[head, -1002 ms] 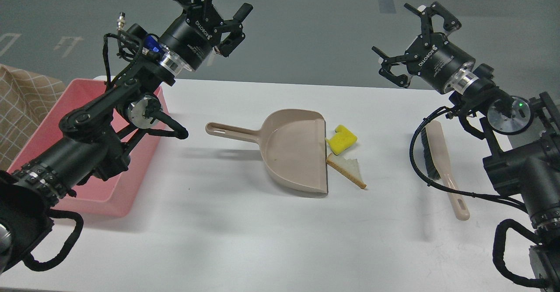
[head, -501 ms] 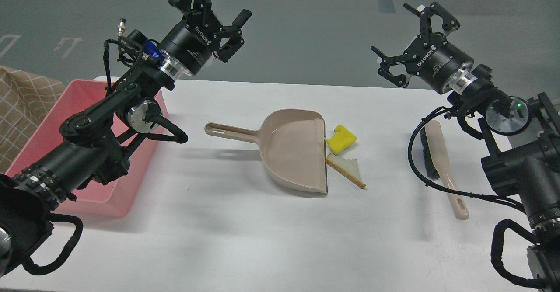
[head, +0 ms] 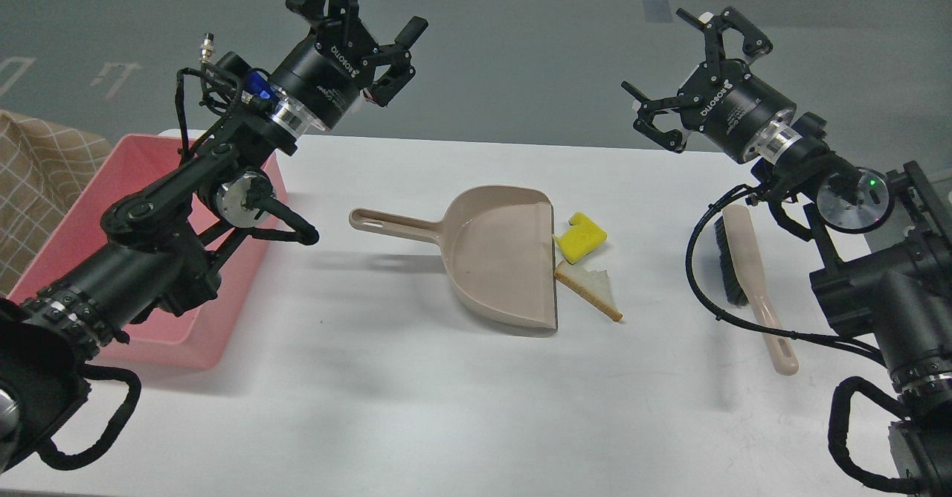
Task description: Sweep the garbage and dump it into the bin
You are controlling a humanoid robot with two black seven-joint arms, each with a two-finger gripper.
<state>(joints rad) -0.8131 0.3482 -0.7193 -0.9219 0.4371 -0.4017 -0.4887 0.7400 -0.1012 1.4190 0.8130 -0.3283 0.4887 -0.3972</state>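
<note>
A yellow notched sponge chunk (head: 581, 237) and a triangular white bread slice (head: 593, 292) with brown crust lie on the white table, touching the open mouth of a beige dustpan (head: 498, 257). The pink bin (head: 89, 236) stands at the left edge, partly hidden by my left arm. My left gripper (head: 357, 2) is open and empty, held high above the table's far edge, up and left of the dustpan handle. My right gripper (head: 688, 62) is open and empty, held high above the far right of the table. A beige brush (head: 751, 281) with black bristles lies below it.
A beige checked cloth (head: 37, 177) shows at the far left beside the bin. Grey floor lies beyond the table's far edge. My right arm's black cable (head: 714, 289) loops over the brush area. Bare white table lies in front of the dustpan.
My right gripper has moved slightly left. My left gripper has shifted only a little. The dustpan, garbage and brush have not moved.
</note>
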